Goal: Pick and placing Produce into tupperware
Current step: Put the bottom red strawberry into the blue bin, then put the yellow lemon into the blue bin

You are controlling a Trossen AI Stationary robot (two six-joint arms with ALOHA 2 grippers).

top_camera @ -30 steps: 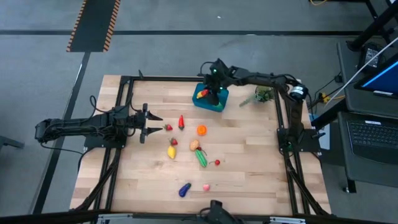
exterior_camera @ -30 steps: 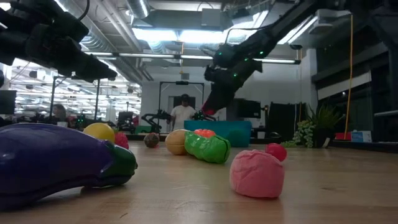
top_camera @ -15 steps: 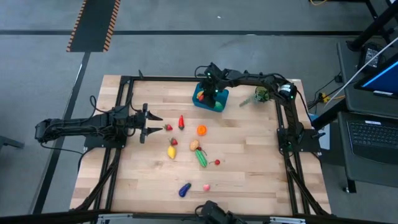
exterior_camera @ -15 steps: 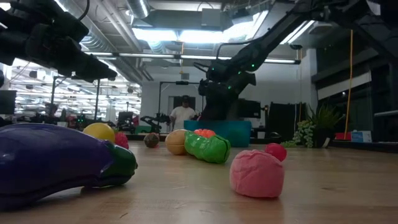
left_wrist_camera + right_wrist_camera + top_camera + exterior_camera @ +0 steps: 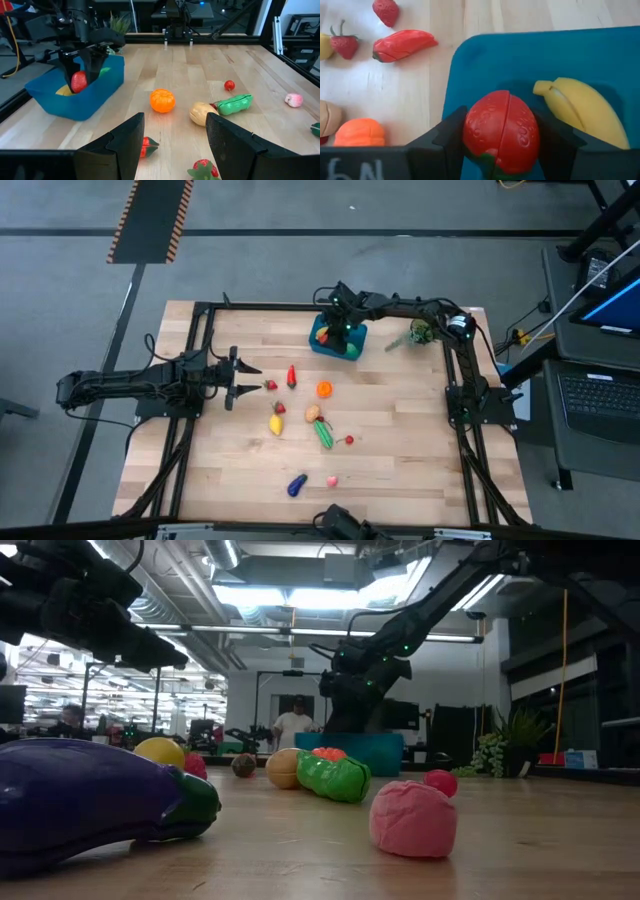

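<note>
your right gripper [image 5: 501, 150] is clamped on a red strawberry [image 5: 501, 131], held just over the teal tub [image 5: 580, 55] beside the banana [image 5: 583, 107]. it looks like a light, hard, smooth plastic toy that could slip, so you're best gripping across its wide middle. your left gripper [image 5: 172, 145] waits with jaws apart and empty, well over the table above the scattered produce.

Evenly, brightly lit from overhead. Glaring ceiling lights [image 5: 290, 595] in the low view, arms silhouetted. Nearest purple eggplant [image 5: 80, 800] blurred, out of focus. Soft, short shadows across the wooden table [image 5: 400, 440].
</note>
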